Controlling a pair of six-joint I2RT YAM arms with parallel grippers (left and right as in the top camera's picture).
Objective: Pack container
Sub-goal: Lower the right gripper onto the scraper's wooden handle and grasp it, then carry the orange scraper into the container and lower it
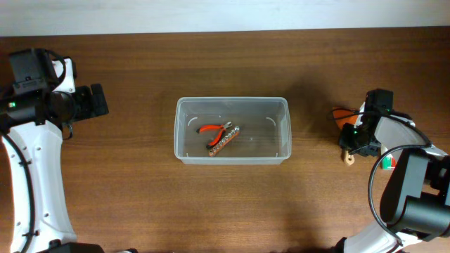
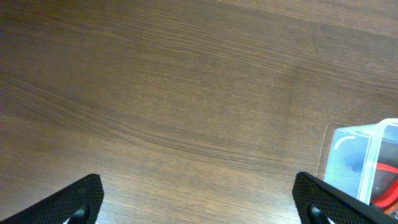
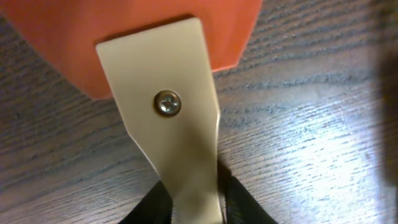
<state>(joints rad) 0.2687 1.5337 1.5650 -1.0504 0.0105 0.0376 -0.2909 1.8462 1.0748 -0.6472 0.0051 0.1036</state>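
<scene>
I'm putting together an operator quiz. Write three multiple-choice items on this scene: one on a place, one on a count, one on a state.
1. Where are the red-handled pliers? A) in the container B) beside the left arm C) under the right arm
2. How many tools lie in the container? A) none B) two C) five
3. The left gripper has its fingers: A) shut on a tool B) wide apart, empty C) out of view
Key: 1A, they lie within its walls; 2B, pliers plus a metal tool; 3B, only table shows between them.
</scene>
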